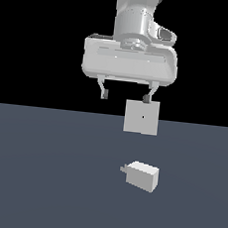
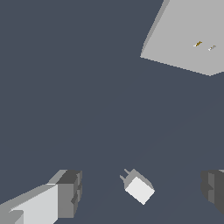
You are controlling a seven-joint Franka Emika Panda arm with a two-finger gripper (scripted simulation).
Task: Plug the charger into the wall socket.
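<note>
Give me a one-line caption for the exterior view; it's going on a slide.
Open pincer hovers above the charger lying on the floor, with the wall socket upright behind it.

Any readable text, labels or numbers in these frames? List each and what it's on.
None: no words, labels, brands or numbers can be read in either view.
charger: plain light block, no print.
wall socket: blank plate, only a small dark hole at its centre; the wrist view shows two tiny marks on it, not characters.
hand: bare grey shell, no lettering visible.

Glossy white-grey arm, cylindrical wrist, broad rounded pincer [image 1: 125,96] body, two thin dark-tipped fingers [image 1: 104,92].
</note>
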